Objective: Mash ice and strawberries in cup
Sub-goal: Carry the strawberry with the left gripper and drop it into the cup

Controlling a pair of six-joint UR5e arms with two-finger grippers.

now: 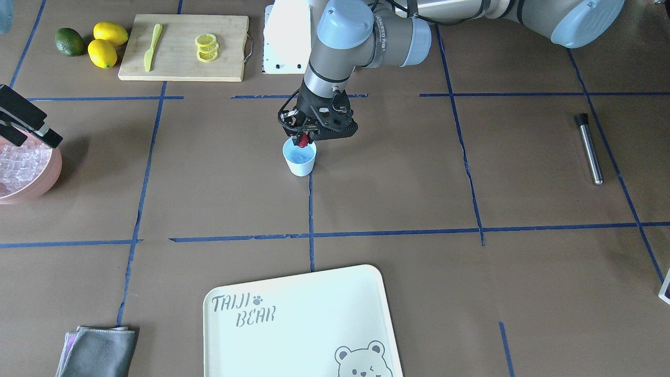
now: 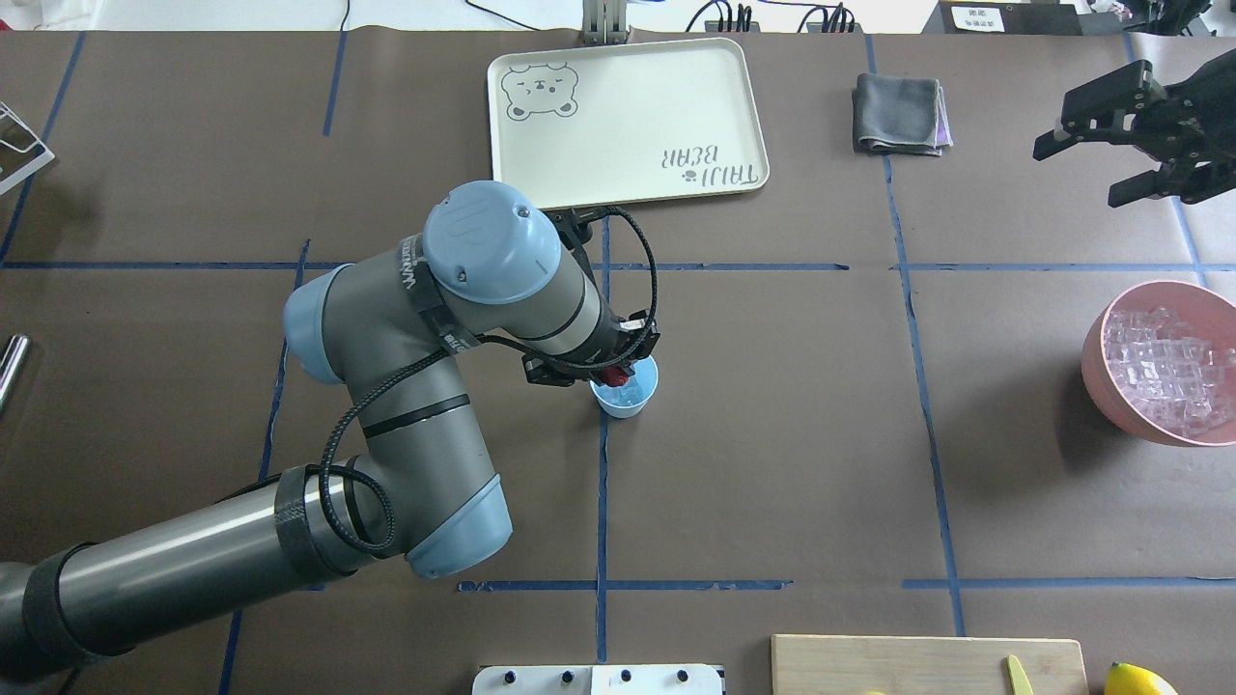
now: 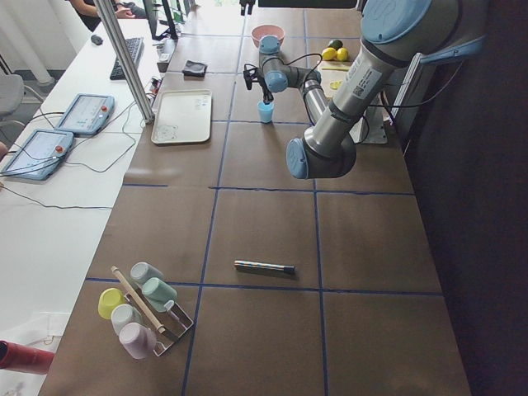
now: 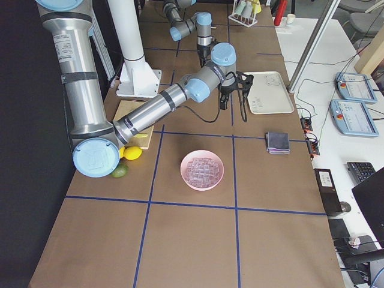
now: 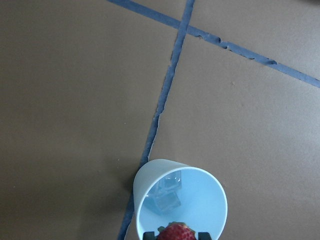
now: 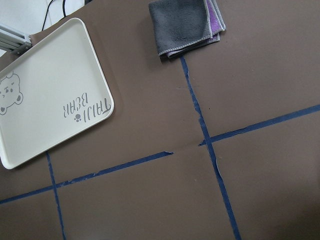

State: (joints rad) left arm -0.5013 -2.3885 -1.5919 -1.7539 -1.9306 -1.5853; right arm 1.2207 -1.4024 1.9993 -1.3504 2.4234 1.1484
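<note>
Strawberry (image 5: 176,233) clamped in left end effector (image 1: 304,139) over cup (image 5: 207,200) apparently holding ice (image 5: 167,192)

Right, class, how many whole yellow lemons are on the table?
2. One lemon lies by the board, on the robot's side; the other lemon sits right beside it, next to the green fruit. None seems hidden.

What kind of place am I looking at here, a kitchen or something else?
Probably a robotics lab staged as a drink-prep station: robot arms over a brown table gridded with blue tape, teach pendants on a side desk, and a cutting board with lemon slices.
</note>
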